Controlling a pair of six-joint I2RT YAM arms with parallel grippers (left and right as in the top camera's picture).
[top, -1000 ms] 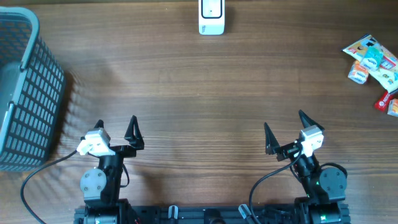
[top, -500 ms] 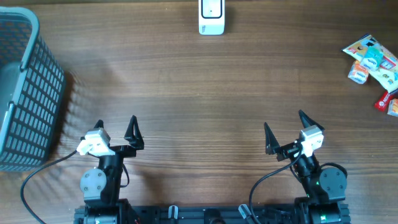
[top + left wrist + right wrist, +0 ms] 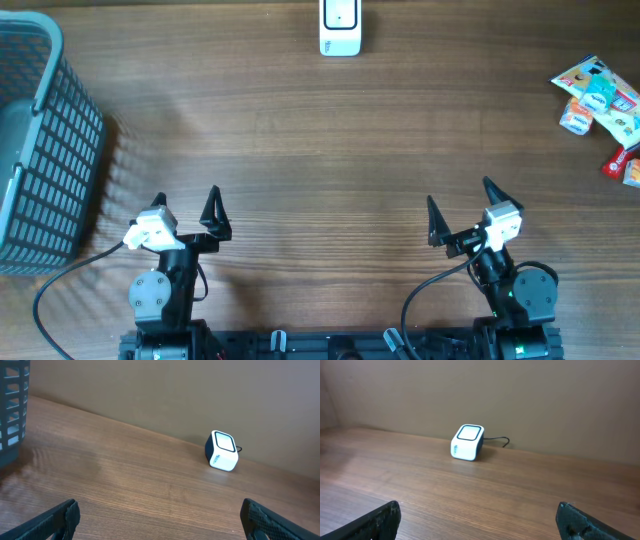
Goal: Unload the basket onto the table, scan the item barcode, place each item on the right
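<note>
A white barcode scanner (image 3: 340,27) stands at the far middle of the wooden table; it also shows in the left wrist view (image 3: 221,450) and the right wrist view (image 3: 467,442). Several colourful snack packets, the items (image 3: 600,95), lie at the far right edge. My left gripper (image 3: 187,200) (image 3: 160,515) hovers near the front left, open, with only bare wood between its fingers. My right gripper (image 3: 459,195) (image 3: 477,517) hovers near the front right, also open and holding nothing. Both are far from the scanner and the items.
A grey-blue slatted basket (image 3: 40,140) fills the left edge of the table, and its corner shows in the left wrist view (image 3: 12,405). The scanner's black cable (image 3: 497,440) runs off behind it towards the wall.
The right gripper has edged very slightly to the right. Nothing else has moved.
</note>
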